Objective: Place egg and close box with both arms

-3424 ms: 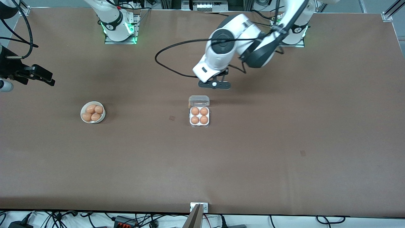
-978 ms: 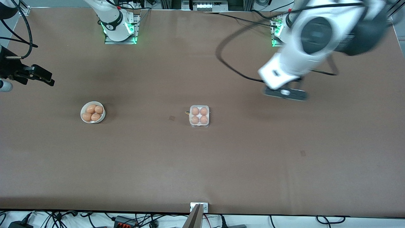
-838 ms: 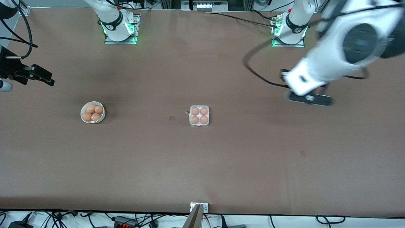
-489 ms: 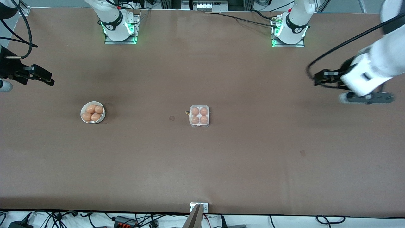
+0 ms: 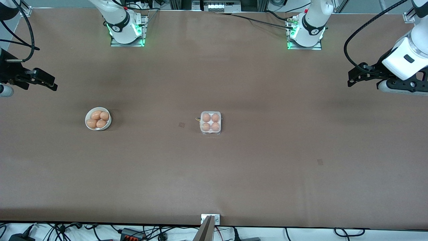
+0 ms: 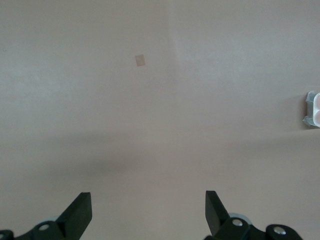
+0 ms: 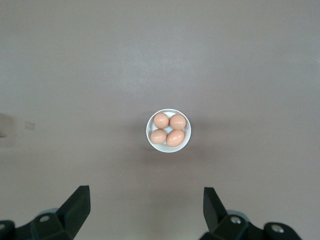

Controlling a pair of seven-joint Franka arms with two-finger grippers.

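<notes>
The box [image 5: 210, 123] sits at mid-table with its clear lid down over several brown eggs; its edge also shows in the left wrist view [image 6: 313, 109]. My left gripper [image 5: 359, 73] is open and empty, held high over the left arm's end of the table, well away from the box; in its own view [image 6: 148, 210] only bare table lies under it. My right gripper [image 5: 46, 82] is open and empty, waiting high over the right arm's end of the table; in its own view [image 7: 145, 207] it looks down on the bowl.
A round white bowl [image 5: 98, 118] with several brown eggs stands toward the right arm's end of the table, level with the box; it also shows in the right wrist view [image 7: 168, 130]. Small dark marks [image 5: 320, 162] dot the brown table.
The box lid, open at first, is now down. My left arm has swung from above the box out to its own end of the table. The right arm has not moved.
</notes>
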